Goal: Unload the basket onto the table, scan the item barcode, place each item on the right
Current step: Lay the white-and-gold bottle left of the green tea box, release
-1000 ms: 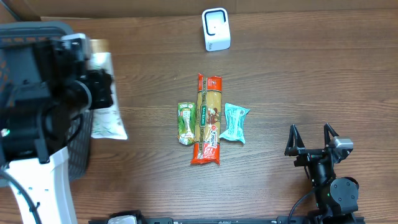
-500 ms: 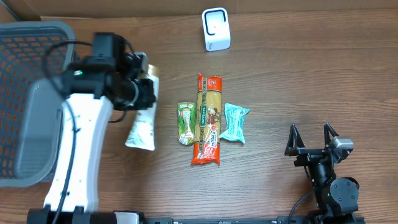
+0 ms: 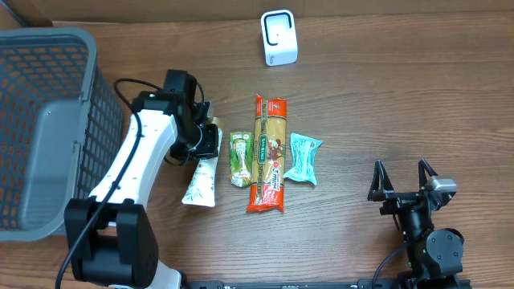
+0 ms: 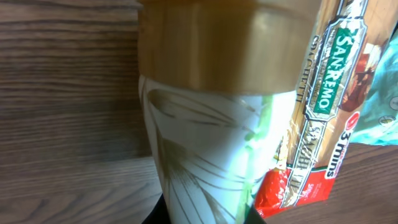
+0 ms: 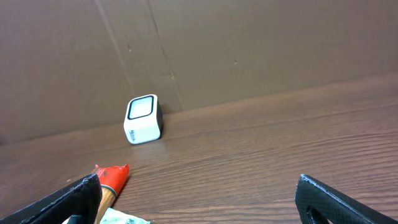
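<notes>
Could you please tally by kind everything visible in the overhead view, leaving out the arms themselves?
Basket: 1 (grey basket)
Scanner: 1 (white scanner)
Tube: 1 (white tube)
Packets: 3 (green packet, spaghetti pack, teal packet)
Total: 6

The overhead camera looks straight down from high above the wooden table [image 3: 401,96], taking in the basket [image 3: 48,120] at the left edge and the scanner [image 3: 279,38] at the far side. The left wrist camera is pressed close to a white tube [image 4: 199,155], facing along it to the table, the spaghetti packet [image 4: 329,106] at its right. The right wrist camera sits low, looking level across the table to a cardboard wall [image 5: 249,50], its own fingers [image 5: 56,205] in the bottom corners; scanner and packet show in both this and the overhead view, the packet in all three
</notes>
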